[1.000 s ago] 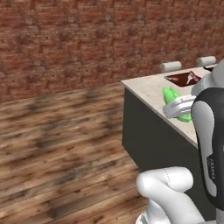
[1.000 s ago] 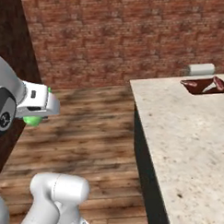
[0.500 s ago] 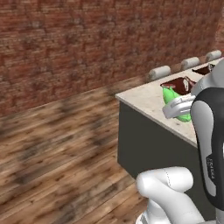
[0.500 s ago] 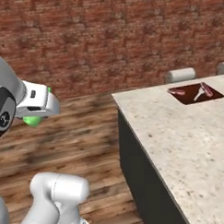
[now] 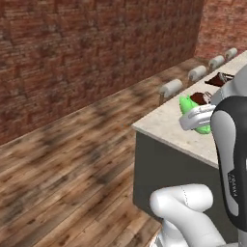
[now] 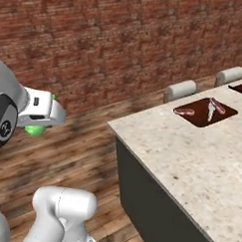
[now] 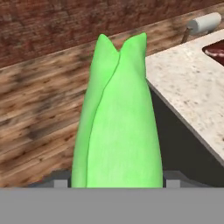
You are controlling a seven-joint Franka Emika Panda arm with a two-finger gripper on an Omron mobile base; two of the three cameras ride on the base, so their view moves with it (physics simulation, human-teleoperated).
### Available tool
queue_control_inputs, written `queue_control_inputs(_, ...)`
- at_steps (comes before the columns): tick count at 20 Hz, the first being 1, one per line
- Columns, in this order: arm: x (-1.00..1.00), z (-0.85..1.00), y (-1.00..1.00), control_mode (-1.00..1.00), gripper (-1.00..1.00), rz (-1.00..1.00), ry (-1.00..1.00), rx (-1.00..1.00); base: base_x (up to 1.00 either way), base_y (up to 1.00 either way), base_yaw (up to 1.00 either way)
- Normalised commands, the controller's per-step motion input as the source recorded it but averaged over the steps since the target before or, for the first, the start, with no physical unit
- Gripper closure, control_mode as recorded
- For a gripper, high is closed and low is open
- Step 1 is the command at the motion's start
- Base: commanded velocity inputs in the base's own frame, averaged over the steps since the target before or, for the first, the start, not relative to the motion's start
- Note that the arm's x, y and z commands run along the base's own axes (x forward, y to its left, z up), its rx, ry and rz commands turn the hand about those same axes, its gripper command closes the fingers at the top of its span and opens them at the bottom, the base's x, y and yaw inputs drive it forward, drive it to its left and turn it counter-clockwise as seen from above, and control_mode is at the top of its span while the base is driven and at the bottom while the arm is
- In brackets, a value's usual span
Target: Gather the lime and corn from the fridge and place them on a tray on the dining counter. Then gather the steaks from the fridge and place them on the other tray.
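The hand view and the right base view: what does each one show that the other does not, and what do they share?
The hand view alone shows the corn whole: a green husk with a split tip, standing up from the gripper, which is shut on it. The right base view alone shows the brown tray fully, with nothing on it. Both share the dining counter, a white stool, the wooden floor and the brick wall.
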Motion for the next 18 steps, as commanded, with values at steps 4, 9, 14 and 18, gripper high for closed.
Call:
queue_control_inputs(4, 0.0, 0.0, 0.0, 1.0, 1.0, 0.0, 0.0, 0.0, 0.94, 0.74, -0.39)
queue_control_inputs(9, 0.0, 0.0, 0.0, 1.0, 1.0, 0.0, 0.0, 0.0, 0.94, 0.76, -0.39)
queue_control_inputs(14, 0.0, 0.0, 0.0, 1.0, 1.0, 0.0, 0.0, 0.0, 0.95, 0.75, -0.38)
queue_control_inputs(18, 0.0, 0.0, 0.0, 1.0, 1.0, 0.0, 0.0, 0.0, 0.95, 0.77, -0.38)
